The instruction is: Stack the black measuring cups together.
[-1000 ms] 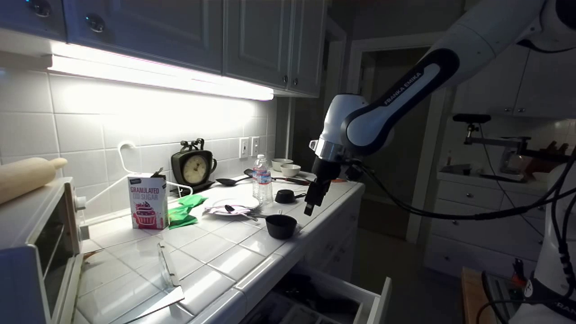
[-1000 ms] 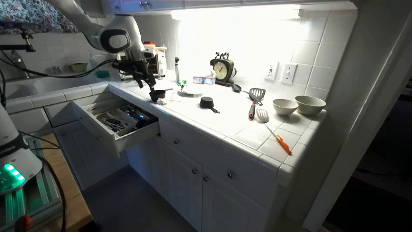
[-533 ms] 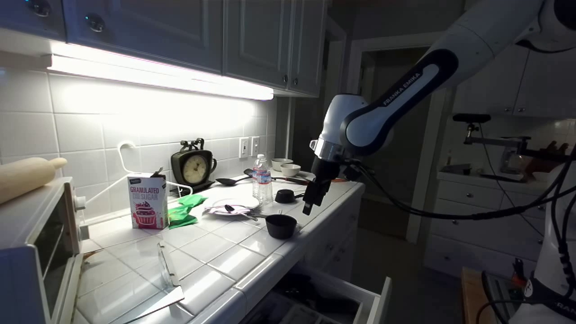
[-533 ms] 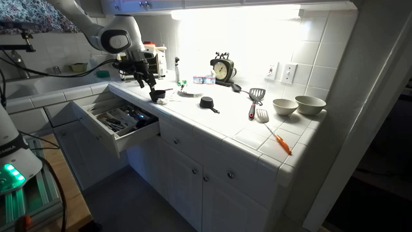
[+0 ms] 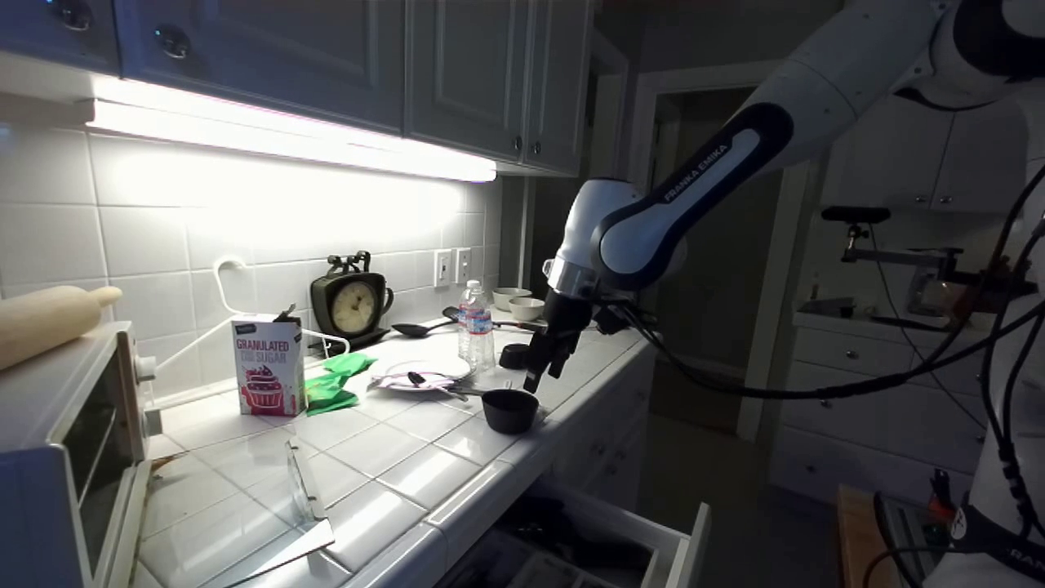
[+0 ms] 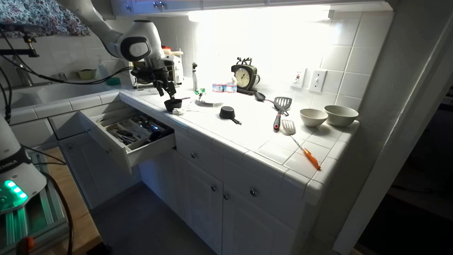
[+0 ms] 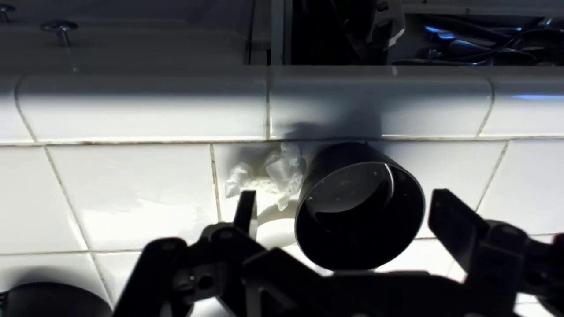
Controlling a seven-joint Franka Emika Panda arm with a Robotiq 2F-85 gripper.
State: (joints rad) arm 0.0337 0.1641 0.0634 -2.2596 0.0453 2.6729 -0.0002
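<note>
1. One black measuring cup (image 7: 379,237), mouth up, near the front edge of the tiled surface (image 6: 274,152).
2. One inverted black measuring cup (image 6: 227,112), apart from the upright cup, at 3 o'clock from it in an exterior view; handle (image 6: 236,121) toward 4 o'clock.
3. One pair of fingers (image 7: 243,213), spread and released, to either side of the upright cup in the wrist view; contact cannot be told.
4. One crumpled translucent scrap (image 7: 286,169), at the upright cup's 10 o'clock in the wrist view.
</note>
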